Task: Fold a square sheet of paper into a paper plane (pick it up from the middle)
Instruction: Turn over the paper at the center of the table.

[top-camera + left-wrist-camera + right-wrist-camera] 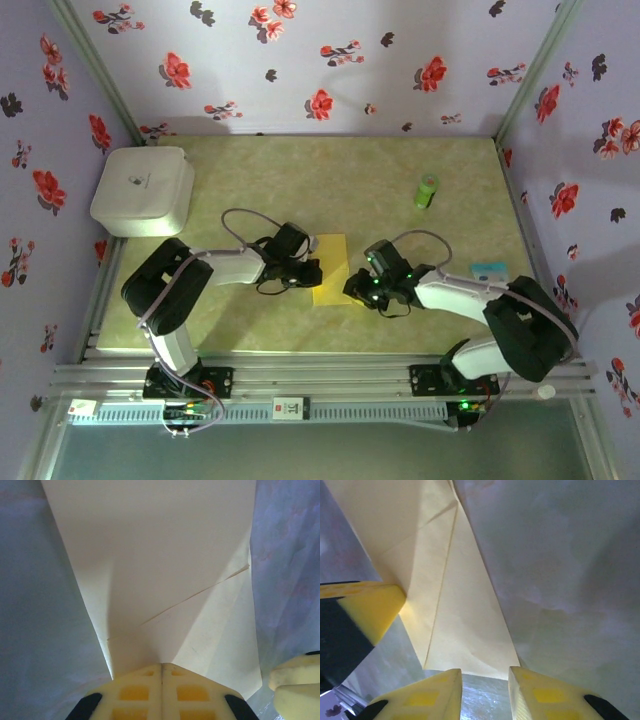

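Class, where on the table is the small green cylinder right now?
In the top view the green cylinder sits toward the back right of the table, beyond the right arm and well apart from the yellow paper.

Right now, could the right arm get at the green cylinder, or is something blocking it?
Probably yes. The green cylinder sits on open table beyond the right gripper, nothing between them. Its jaws stand apart, empty, while the left gripper presses down on the yellow paper.
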Robot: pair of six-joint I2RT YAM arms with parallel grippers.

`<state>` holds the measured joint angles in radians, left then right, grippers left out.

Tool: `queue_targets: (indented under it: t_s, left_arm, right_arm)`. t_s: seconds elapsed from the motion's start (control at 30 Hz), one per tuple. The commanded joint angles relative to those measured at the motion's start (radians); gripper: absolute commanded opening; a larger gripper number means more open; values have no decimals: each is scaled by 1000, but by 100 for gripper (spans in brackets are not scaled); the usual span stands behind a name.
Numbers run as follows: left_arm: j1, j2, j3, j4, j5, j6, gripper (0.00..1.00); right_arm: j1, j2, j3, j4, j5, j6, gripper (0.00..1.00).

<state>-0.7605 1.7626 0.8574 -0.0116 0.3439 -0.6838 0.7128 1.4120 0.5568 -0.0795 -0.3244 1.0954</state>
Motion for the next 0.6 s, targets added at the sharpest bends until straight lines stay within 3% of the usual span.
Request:
queue_targets:
  t_s: [0.0, 0.57]
  left_arm:
    - [6, 29, -11, -21, 12, 15, 1]
    - [6, 31, -19, -13, 20, 11, 1]
  right_arm:
    - [10, 26, 29, 16, 6, 22, 31]
    - [11, 86, 90, 57, 45, 28, 32]
